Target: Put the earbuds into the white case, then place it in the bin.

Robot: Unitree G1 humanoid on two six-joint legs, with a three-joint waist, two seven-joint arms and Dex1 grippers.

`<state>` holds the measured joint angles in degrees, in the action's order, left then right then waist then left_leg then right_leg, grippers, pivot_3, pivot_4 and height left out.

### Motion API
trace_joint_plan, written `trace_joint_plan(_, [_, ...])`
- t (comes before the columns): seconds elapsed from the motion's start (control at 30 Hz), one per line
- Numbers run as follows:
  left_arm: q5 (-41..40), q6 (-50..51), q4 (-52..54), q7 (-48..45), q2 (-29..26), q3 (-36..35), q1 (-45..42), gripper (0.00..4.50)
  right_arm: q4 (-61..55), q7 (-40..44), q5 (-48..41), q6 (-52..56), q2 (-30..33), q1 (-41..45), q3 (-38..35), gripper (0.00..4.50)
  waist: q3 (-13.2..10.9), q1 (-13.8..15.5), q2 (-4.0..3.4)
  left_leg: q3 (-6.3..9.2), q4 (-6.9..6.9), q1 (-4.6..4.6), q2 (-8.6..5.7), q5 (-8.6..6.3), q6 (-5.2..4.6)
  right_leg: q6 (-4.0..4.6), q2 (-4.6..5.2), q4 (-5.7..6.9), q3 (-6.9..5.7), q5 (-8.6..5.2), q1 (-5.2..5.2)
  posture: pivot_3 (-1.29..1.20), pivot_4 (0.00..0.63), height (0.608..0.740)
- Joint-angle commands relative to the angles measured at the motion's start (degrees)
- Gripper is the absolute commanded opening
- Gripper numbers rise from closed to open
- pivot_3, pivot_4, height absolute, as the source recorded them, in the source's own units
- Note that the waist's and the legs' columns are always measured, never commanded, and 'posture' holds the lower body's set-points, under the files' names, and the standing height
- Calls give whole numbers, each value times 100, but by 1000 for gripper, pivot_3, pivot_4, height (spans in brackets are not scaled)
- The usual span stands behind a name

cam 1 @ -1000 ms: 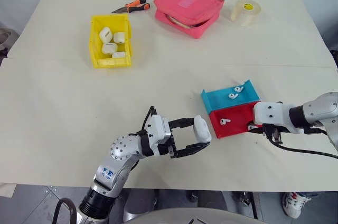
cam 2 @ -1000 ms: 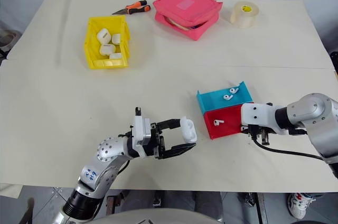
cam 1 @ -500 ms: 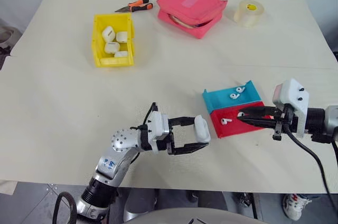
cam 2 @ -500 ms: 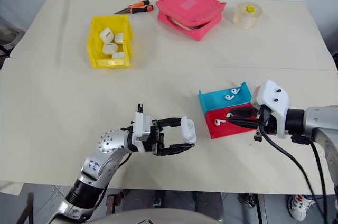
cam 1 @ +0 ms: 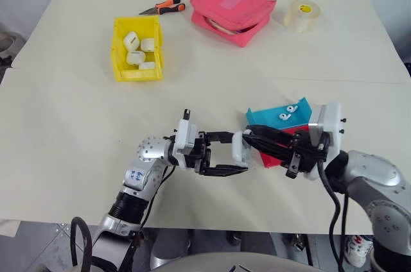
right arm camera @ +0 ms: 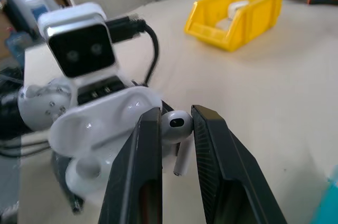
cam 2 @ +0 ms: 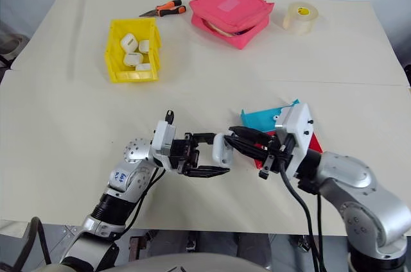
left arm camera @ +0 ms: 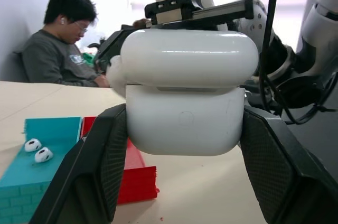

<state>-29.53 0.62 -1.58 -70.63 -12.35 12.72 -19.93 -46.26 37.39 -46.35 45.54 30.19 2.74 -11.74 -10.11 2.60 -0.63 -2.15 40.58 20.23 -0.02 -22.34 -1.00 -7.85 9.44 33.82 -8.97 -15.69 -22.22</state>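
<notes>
We hold the white case (left arm camera: 187,102) above the near middle of the table (cam 1: 77,131), our left gripper (cam 1: 226,153) clamped on it, while our right gripper (right arm camera: 177,129) pinches one of the earbuds (right arm camera: 176,124) right at the case; whether it is seated we cannot tell, so binning the case remains. Two more earbuds lie in the blue tray (cam 1: 270,117), the red tray (left arm camera: 134,174) touching its near side. The yellow bin (cam 1: 119,51), far left, holds several white cases.

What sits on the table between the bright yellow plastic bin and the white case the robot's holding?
Nothing: in the left eye view, only bare table lies between the bright yellow plastic bin and the small white case.
</notes>
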Motion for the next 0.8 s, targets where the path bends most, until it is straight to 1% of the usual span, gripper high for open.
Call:
trace_joint_plan(0.03, [-242, 30, 119, -150, 81, -73, -120, 2788, -275, -103, 101, -362, -136, -161, 406, 471, 0, -3, 0, 0, 0, 0, 0, 0, 0, 0, 0, -1, 0, 0, -1, 0, 150, 740])
trace_joint_plan(0.2, [-208, 116, 115, -229, 124, -137, -151, 2788, -182, -203, 332, -734, -232, -228, 792, 471, 0, -18, 0, 0, 0, 0, 0, 0, 0, 0, 0, 0, 0, 0, -1, 0, 150, 740])
trace_joint_plan(0.4, [-122, 65, -101, -323, 206, -211, -244, 2788, -193, -223, 278, -891, -152, -137, 798, 471, 0, -24, 0, 1, -1, 1, 0, 0, 0, 0, 0, -1, -1, 0, -1, 0, 150, 740])
trace_joint_plan(0.57, [-77, -14, -365, -293, 336, -306, -423, 2788, -232, -172, 312, -981, -119, -211, 951, 471, 0, -35, 0, 0, -2, 1, 0, 0, 0, 0, 0, -1, -1, 0, -1, 0, 150, 740])
trace_joint_plan(0.8, [2, -293, -784, -476, 404, -357, -495, 2788, -315, -406, 322, -1033, -173, 175, 999, 471, 0, -103, 0, 1, -5, 2, 1, 0, -1, 0, 0, -1, -1, 0, -4, 0, 150, 740])
